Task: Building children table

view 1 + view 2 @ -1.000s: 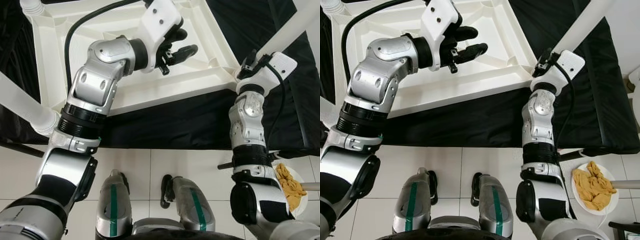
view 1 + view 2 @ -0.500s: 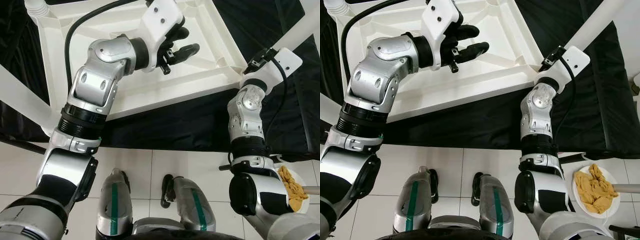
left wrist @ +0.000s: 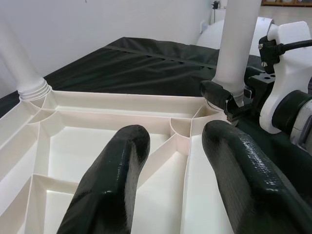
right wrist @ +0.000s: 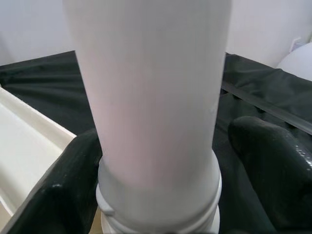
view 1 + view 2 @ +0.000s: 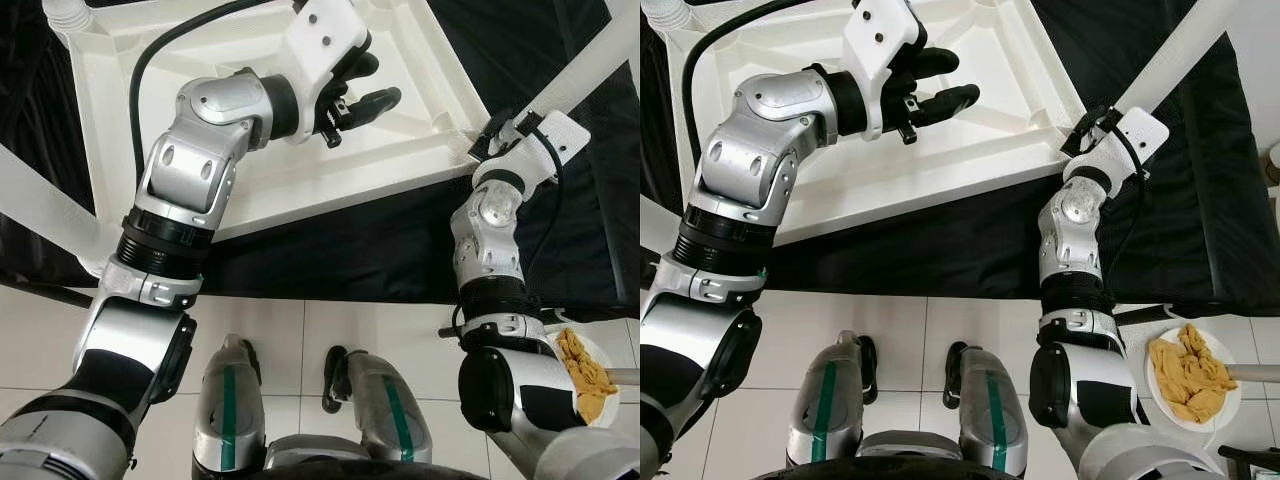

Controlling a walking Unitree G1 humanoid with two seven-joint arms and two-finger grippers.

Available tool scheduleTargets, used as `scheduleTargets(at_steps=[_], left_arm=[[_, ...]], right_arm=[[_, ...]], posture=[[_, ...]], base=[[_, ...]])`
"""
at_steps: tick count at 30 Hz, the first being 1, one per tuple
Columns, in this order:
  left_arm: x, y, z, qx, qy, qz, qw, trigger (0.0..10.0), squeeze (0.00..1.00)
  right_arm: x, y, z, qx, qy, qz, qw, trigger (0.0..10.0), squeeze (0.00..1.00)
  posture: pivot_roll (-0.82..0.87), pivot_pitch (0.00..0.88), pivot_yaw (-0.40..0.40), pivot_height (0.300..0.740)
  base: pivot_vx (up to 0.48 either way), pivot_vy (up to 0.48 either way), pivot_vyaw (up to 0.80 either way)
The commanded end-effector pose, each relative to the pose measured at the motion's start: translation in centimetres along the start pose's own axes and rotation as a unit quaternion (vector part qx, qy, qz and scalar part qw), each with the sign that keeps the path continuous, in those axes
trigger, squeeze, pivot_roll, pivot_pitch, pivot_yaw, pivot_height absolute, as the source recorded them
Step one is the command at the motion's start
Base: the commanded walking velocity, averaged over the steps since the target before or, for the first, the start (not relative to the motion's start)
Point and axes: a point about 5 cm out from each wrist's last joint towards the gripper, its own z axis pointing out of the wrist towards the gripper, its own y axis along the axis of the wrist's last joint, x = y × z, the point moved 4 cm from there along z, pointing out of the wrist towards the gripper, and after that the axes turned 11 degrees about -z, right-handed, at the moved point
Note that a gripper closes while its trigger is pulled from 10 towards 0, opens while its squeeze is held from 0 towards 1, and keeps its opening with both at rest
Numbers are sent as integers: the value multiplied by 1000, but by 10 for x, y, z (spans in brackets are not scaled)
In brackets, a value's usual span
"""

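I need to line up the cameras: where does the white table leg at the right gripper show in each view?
Left eye: the white table leg slants in from the upper right to the tabletop corner.
Right eye: upper right, above the right gripper.
Left wrist: upright at top right, beyond the left gripper.
Right wrist: centre, between the fingers.
Shared landmark: the upturned white tabletop.

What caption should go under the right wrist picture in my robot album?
The right gripper reaches around a white table leg standing in the upturned white tabletop on black cloth.
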Motion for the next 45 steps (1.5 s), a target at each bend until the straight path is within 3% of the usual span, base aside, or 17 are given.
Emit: scheduleTargets(at_steps=[1,11,12,14,15,32,33,44,45], left_arm=[[3,2,2,-3,34,9,999,10000,0],[-5,-5,5,5,24,4,1000,10000,0],[-8,-7,6,7,19,3,1000,10000,0],[-8,-7,6,7,19,3,1000,10000,0],[-9,-8,6,8,17,2,1000,10000,0],[-16,-14,10,17,5,5,1000,10000,0],[-17,-15,10,18,4,6,1000,10000,0],[-18,-15,11,20,2,8,1000,10000,0],[-18,-15,11,19,2,7,1000,10000,0]], right_arm=[[-11,-16,-2,24,-14,-6,1000,10000,1000],[-9,-14,0,20,2,1,1000,10000,1000],[-7,-14,2,18,15,2,1000,10000,271],[-7,-14,2,18,15,2,1000,10000,271],[-5,-13,2,16,24,3,1000,10000,0],[-2,-8,8,4,69,13,997,10000,0],[1,-7,7,1,80,15,997,10000,1000],[3,5,10,-30,111,11,993,10000,1000],[3,11,11,-44,118,11,992,3255,0]], posture=[[67,85,-53,740],[68,79,-51,740],[68,78,-52,740],[68,78,-52,740],[68,74,-51,740],[64,64,-44,740],[65,63,-43,740],[63,66,-41,740],[61,67,-41,740]], base=[[0,0,0],[0,0,0],[0,0,0],[0,0,0],[0,0,0],[0,0,0],[0,0,0],[0,0,0],[0,0,0]])
